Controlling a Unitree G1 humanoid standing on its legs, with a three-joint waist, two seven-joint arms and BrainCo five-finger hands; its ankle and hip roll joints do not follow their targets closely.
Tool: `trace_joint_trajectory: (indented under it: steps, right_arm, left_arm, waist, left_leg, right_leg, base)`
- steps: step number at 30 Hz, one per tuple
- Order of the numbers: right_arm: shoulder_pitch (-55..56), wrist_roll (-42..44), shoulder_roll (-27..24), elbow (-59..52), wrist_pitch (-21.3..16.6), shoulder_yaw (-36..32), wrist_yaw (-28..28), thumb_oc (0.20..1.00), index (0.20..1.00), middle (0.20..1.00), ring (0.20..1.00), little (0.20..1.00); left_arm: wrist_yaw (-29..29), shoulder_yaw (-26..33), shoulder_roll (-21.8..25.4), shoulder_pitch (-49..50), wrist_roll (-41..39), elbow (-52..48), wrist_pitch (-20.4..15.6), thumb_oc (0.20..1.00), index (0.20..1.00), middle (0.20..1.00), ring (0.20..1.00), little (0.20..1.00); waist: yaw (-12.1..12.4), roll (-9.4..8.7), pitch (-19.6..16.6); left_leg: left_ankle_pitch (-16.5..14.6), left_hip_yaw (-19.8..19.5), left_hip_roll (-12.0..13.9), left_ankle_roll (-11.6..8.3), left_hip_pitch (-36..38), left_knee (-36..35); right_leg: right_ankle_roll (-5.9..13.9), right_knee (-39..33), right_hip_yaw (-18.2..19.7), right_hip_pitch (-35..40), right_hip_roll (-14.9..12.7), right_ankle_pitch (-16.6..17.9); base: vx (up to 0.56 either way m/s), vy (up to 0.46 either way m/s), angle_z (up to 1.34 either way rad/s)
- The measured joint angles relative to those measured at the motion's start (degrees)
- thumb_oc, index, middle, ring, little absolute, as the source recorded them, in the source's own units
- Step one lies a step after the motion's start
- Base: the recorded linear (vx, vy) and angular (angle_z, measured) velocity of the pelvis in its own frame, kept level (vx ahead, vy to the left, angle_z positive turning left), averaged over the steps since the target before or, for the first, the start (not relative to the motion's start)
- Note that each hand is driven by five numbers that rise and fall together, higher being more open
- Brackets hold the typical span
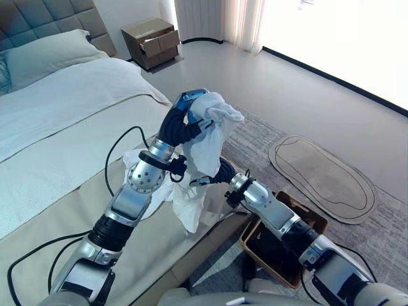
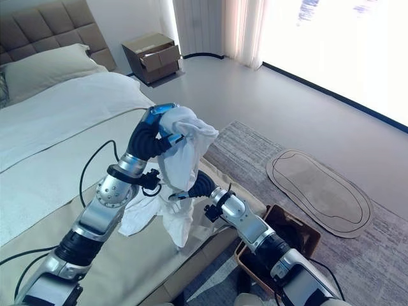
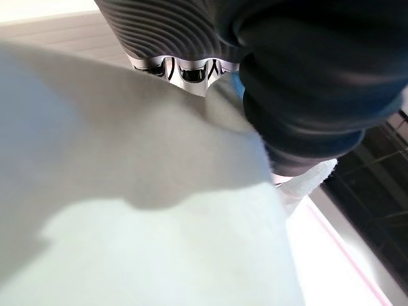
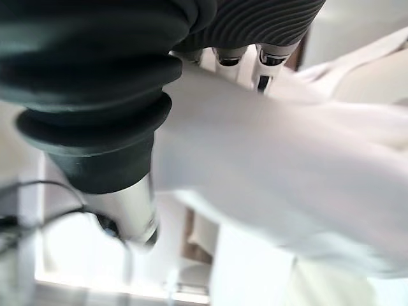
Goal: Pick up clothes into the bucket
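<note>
A soft, crumpled white garment [image 1: 207,137] hangs in loose folds above the bed's [image 1: 57,121] foot-end edge, lifted by the left hand [image 1: 191,115], whose fingers are clenched into the bunched top of the cloth. The right hand [image 1: 213,177] is at the garment's lower part; its fingers are buried in the fabric, so whether they grip seems impossible to tell. The dark rectangular bucket [image 1: 306,220] sits on the grey woven rug [image 1: 255,143] beside the bed's corner, partly hidden by the right arm.

Soft cloth, matt surfaces

White garment [image 1: 207,137] — limp, soft cloth; bed [image 1: 57,121] in smooth matt fabric; rug [image 1: 357,236] coarse-woven; bucket [image 1: 315,223] dark and matt.
</note>
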Motion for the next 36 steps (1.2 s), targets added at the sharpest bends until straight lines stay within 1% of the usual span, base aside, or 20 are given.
trace_joint_trajectory:
  steps: [1,4,14,18,24,26,27,28,29,30,32,36]
  right_arm:
    - [0.0,-1.8,0.0,0.8,0.6,0.0,-0.5,0.2,0.2,0.2,0.2,0.2]
    - [0.2,-3.3,0.0,2.0,0.8,-0.3,-2.0,0.2,0.2,0.2,0.2,0.2]
    - [4.1,-3.1,-1.5,1.7,0.8,-5.4,-4.6,0.2,0.2,0.2,0.2,0.2]
    - [6.0,-3.0,-1.5,1.3,0.7,-8.6,-5.2,0.2,0.2,0.2,0.2,0.2]
    - [13.2,2.4,-2.4,-1.6,0.3,-14.0,-5.5,0.2,0.2,0.2,0.2,0.2]
    - [15.9,4.9,-2.8,-3.3,0.1,-16.4,-5.5,0.2,0.2,0.2,0.2,0.2]
    - [18.2,7.9,-2.9,-4.9,-0.3,-19.1,-5.6,0.2,0.2,0.2,0.2,0.2]
    - [18.6,9.4,-3.1,-5.3,-0.6,-20.0,-5.7,0.2,0.2,0.2,0.2,0.2]
    - [19.9,10.9,-3.6,-7.7,-0.8,-22.1,-5.7,0.2,0.2,0.2,0.2,0.2]
    - [20.3,11.7,-3.7,-8.5,-1.2,-22.9,-5.8,0.2,0.2,0.2,0.2,0.2]
    - [21.8,13.9,-4.1,-11.7,-2.6,-25.8,-6.3,0.2,0.2,0.2,0.2,0.2]
    - [22.3,15.3,-4.1,-13.9,-4.6,-28.6,-7.4,0.2,0.2,0.2,0.2,0.2]
  left_arm:
    - [0.0,0.0,0.0,-0.2,-1.1,-0.5,0.0,0.2,0.2,0.2,0.2,0.2]
    - [0.0,-0.1,-0.1,-0.7,-1.5,-0.5,0.0,0.2,0.2,0.2,0.2,0.2]
    - [0.2,-0.1,-1.2,-0.6,-1.5,-0.6,0.0,0.2,0.2,0.2,0.2,0.2]
    - [0.3,-0.1,-1.2,-0.6,-1.6,-0.6,0.0,0.2,0.2,0.2,0.2,0.2]
    - [0.3,0.3,-1.3,2.5,-2.1,-0.6,-0.1,0.2,0.2,0.2,0.2,0.2]
    - [0.4,1.1,-2.1,4.9,-2.9,-0.4,-0.2,0.2,0.2,0.2,0.2,0.2]
    - [0.8,2.3,-3.3,7.9,-3.6,-0.1,-0.3,0.2,0.2,0.2,0.2,0.2]
    - [1.0,3.0,-3.4,9.3,-3.6,0.1,-0.4,0.2,0.2,0.2,0.2,0.2]
    - [1.3,4.1,-3.9,11.4,-3.7,1.1,-0.9,0.592,0.592,0.592,0.592,0.592]
    - [1.5,4.7,-4.1,12.4,-3.7,1.6,-1.0,1.0,1.0,1.0,1.0,1.0]
    - [2.1,5.3,-5.5,14.2,-3.8,5.5,-1.6,1.0,1.0,1.0,1.0,1.0]
    - [1.2,4.9,-5.8,17.6,-4.2,8.8,-1.3,1.0,1.0,1.0,1.0,1.0]
  waist:
    - [0.0,0.0,0.0]
    - [-0.1,0.01,0.0]
    - [-0.3,0.05,0.0]
    - [-0.3,0.05,0.0]
    - [-0.6,0.14,0.0]
    - [-0.7,0.17,0.0]
    - [-0.8,0.25,0.0]
    - [-1.5,0.23,0.0]
    - [-1.5,0.33,-0.1]
    - [-1.6,0.33,-0.1]
    - [-1.7,0.44,-0.1]
    - [-1.8,0.43,-0.1]
  left_leg:
    - [0.0,-0.1,0.0,0.01,0.0,0.0]
    - [-0.1,-0.1,0.0,0.17,0.0,0.0]
    - [-0.1,-0.1,0.0,0.12,0.0,0.0]
    - [-0.1,0.0,0.1,0.13,0.1,-0.1]
    - [-0.2,0.3,0.1,0.27,0.9,-0.3]
    - [-0.2,0.4,0.1,0.27,0.9,-0.4]
    - [-0.3,0.7,0.1,0.25,0.9,-0.4]
    - [-0.3,0.9,0.1,0.22,0.9,-0.4]
    - [-0.3,1.0,0.1,0.18,0.9,-0.4]
    - [-0.3,1.1,0.2,0.17,0.9,-0.4]
    - [-0.4,1.3,0.3,0.11,1.0,-0.4]
    - [-0.4,1.3,0.5,0.09,0.9,-0.4]
  right_leg:
    - [0.01,0.0,0.0,0.0,0.0,0.0]
    - [0.16,0.0,0.0,0.0,0.0,-0.1]
    - [0.0,0.0,0.0,0.0,0.0,0.0]
    - [0.0,0.0,0.0,0.1,0.0,-0.1]
    - [0.36,-0.2,0.2,0.6,0.1,-0.6]
    - [0.35,-0.2,0.2,0.5,0.1,-0.6]
    - [0.27,-0.3,0.4,0.4,0.1,-0.7]
    - [0.29,-0.3,0.6,0.3,0.2,-0.7]
    - [0.3,-0.3,0.9,0.1,0.2,-0.7]
    - [0.2,-0.3,1.0,0.0,0.2,-0.7]
    - [0.13,-0.3,1.4,-0.1,0.3,-0.8]
    - [0.04,-0.3,1.5,-0.3,0.7,-0.8]
  base:
    - [0.0,0.0,0.0]
    - [0.0,0.0,0.0]
    - [0.0,0.0,0.0]
    - [0.0,0.0,0.0]
    - [0.0,0.0,0.0]
    - [-0.01,-0.003,-0.02]
    - [-0.01,-0.004,-0.07]
    - [-0.01,-0.002,-0.11]
    - [-0.01,-0.003,-0.11]
    - [-0.01,-0.003,-0.11]
    - [0.0,-0.002,-0.07]
    - [0.0,-0.001,-0.03]
